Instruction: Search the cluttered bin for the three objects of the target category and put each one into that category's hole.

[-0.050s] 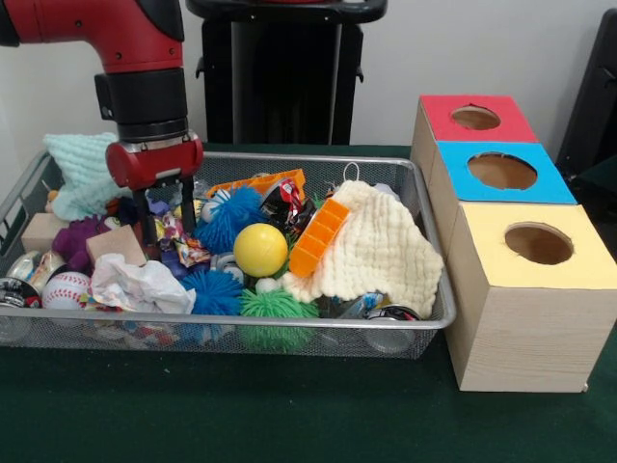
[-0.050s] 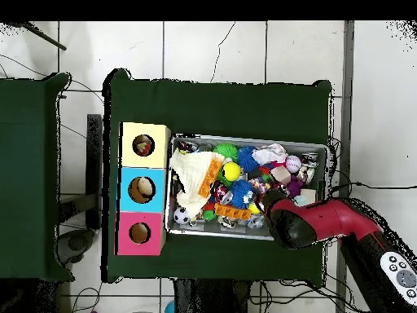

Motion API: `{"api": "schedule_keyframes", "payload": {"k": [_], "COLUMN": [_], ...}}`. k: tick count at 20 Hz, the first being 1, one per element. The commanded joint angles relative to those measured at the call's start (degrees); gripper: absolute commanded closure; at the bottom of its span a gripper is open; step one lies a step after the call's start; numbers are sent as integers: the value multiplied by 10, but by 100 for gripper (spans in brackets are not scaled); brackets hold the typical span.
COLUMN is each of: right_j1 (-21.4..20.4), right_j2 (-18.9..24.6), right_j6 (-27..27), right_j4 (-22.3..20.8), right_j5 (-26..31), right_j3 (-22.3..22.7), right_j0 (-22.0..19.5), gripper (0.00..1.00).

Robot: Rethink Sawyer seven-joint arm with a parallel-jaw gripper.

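The red and black arm (image 1: 135, 58) reaches down into the left part of the wire mesh bin (image 1: 424, 318) on the green desk (image 1: 289, 415), and its pincer (image 1: 165, 224) stands with its two dark fingers (image 1: 149, 227) apart among the clutter, clamped on nothing, just beside a wooden block (image 1: 116, 244) and a crumpled white paper (image 1: 145, 286). Elsewhere in the bin lie a yellow ball (image 1: 260, 250), a blue spiky ball (image 1: 231, 217), a green spiky ball (image 1: 277, 307), a baseball (image 1: 66, 288), an orange comb-like piece (image 1: 319, 236) and a cream knitted cloth (image 1: 376, 253). Right of the bin, touching it, stand three wooden boxes in a row, each with a round hole on top: the yellow box (image 1: 525, 280) nearest, the blue box (image 1: 501, 172) in the middle, the red box (image 1: 474, 118) farthest.
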Motion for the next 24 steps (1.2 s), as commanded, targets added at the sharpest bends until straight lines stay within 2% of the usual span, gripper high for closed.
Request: {"api": "schedule_keyframes", "payload": {"k": [1,7,8,18,21,24], "right_j1": [16,19,17,15,-29,-110], "right_j2": [-26,-29,-32,-39,-33,-4], "right_j6": [-15,-6,0,14,26,33], "right_j4": [-42,-48,-50,-46,-23,37], "right_j5": [-24,-32,-37,-38,-28,2], "right_j3": [2,0,1,2,35,91], "right_j0": [10,14,16,29,33,32], "gripper": [0,0,100,100,100,100]}}
